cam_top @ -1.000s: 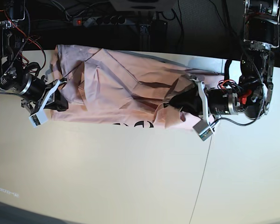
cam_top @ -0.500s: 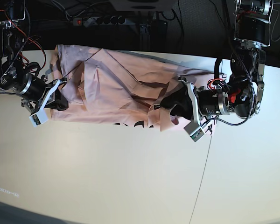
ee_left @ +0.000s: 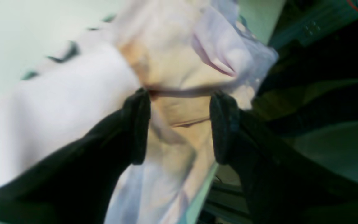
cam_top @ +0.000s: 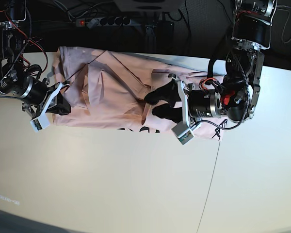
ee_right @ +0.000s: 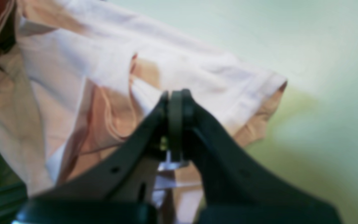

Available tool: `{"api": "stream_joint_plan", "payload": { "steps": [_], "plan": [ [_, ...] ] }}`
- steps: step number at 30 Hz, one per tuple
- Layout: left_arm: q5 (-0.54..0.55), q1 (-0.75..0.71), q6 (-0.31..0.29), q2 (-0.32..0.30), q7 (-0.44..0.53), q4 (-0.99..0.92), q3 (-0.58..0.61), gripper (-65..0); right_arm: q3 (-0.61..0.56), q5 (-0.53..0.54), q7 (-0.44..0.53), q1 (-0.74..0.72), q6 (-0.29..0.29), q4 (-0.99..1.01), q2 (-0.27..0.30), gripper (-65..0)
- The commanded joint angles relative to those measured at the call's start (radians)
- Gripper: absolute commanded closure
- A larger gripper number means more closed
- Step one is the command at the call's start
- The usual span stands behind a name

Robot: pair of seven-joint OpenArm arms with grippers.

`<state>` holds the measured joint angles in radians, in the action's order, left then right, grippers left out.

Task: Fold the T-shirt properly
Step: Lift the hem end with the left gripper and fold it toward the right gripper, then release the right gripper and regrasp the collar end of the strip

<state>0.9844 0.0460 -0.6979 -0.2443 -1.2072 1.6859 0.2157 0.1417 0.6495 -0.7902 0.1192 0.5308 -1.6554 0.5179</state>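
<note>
A large pale pink T-shirt lies in a long, rumpled band across the far side of a pale table, with a sliver of black lettering peeking from its near edge. It sits between the two robot arms.

The cloth looks light, soft and limp (it drapes into creases wherever it is let down), so it will likely sag and slide unless pinched through a doubled layer. Judging by these views, the firmest places to take hold are the hems, sleeve edges and folded corners, where the stitching is thicker.

The right gripper, at the left of the base view, has its jaws pressed tightly together, and no cloth seems pinched between them. That arm hovers above the shirt's end.

The left gripper, at the right of the base view, has its jaws about half open. Pink cloth fills the gap between them, but the fingers do not squeeze it; the view is blurred, so whether a pad brushes the fabric is unclear.

Compared with a second ago, the left arm has swept inward over the shirt, from near its right end to about its middle, carrying a flap of cloth across with it. Its jaws, then closed on that flap, have now opened. The right arm has not shifted.
</note>
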Motion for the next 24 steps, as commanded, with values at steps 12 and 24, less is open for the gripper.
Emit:
{"api": "stream_joint_plan", "payload": {
  "steps": [12, 24],
  "plan": [
    [0.021, 0.016, 0.0, -0.077, 0.022, 0.013, -0.22, -33.5, 0.163, 0.067, -0.02, 0.006, 0.056, -0.013, 0.018, 0.0],
    [0.029, -0.051, 0.0, -0.155, 0.026, 0.013, -0.229, -33.5, 0.313, 0.19, -0.048, 0.214, 0.057, 0.01, 0.081, -41.5]
  ]
}}
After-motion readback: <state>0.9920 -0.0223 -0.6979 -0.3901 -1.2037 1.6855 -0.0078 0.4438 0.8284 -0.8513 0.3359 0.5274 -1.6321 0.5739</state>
